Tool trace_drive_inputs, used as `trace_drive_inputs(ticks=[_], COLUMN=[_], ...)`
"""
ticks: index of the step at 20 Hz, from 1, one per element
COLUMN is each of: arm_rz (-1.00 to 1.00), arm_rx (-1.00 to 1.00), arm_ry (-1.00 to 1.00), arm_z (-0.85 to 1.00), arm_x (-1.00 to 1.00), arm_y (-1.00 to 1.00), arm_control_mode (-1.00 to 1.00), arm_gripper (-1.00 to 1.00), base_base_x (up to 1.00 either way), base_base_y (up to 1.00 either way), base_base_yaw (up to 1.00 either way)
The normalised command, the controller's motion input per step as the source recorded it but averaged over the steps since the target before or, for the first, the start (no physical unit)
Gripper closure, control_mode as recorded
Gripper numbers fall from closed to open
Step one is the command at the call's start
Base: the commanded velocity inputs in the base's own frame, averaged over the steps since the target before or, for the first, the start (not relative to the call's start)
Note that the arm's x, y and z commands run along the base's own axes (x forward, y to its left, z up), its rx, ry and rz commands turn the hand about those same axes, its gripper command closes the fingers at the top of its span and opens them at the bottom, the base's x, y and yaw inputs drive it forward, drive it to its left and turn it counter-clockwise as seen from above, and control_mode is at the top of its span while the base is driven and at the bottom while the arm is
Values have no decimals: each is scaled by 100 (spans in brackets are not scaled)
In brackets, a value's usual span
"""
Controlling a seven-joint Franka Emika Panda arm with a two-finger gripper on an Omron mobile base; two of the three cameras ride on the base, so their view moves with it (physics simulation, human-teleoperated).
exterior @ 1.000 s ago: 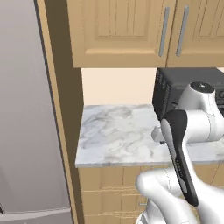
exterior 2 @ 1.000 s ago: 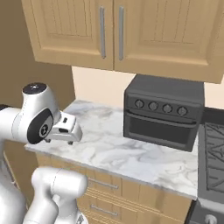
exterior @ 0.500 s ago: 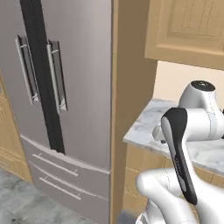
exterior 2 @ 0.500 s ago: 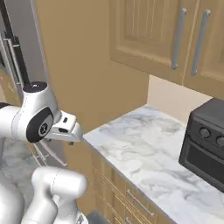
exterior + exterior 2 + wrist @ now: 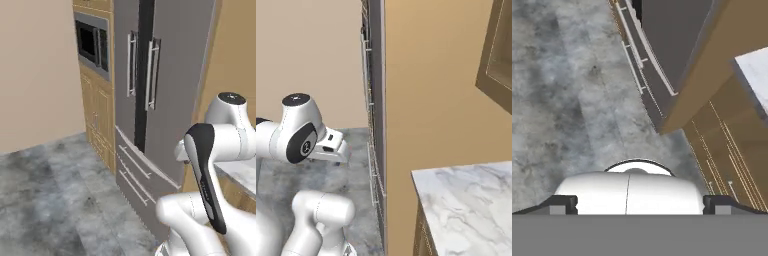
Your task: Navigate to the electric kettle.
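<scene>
- Beside the steel fridge (image 5: 150, 100), your base faces its 2 door handles, with a built-in microwave (image 5: 92, 42) set in the tall wooden cabinet to the left.
- You cannot place the electric kettle from these pictures, so its bearing from the claw is unknown; judged from the layout, it likely sits somewhere along a table.
- Right base view gives you a marble table (image 5: 471, 205) corner just beyond the fridge's tan side panel (image 5: 426, 100), to the robot's right.
- Your claw (image 5: 637, 202) points down at the grey floor (image 5: 567, 95); it is parted wide.
- Judgement: the search is under way, arrival not yet made.
</scene>
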Motion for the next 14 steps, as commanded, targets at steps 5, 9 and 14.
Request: trace_drive_inputs(ticks=[5,9,14], arm_rz=[0,0,0], arm_rx=[0,0,0], arm_ry=[0,0,0], arm_z=[0,0,0], arm_x=[0,0,0], arm_y=[0,0,0], arm_control_mode=[100,100,100], arm_gripper=[-100,-100,-100], base_base_x=[-42,-75,-98], base_base_y=[20,27,27], base_base_yaw=[78,67,59])
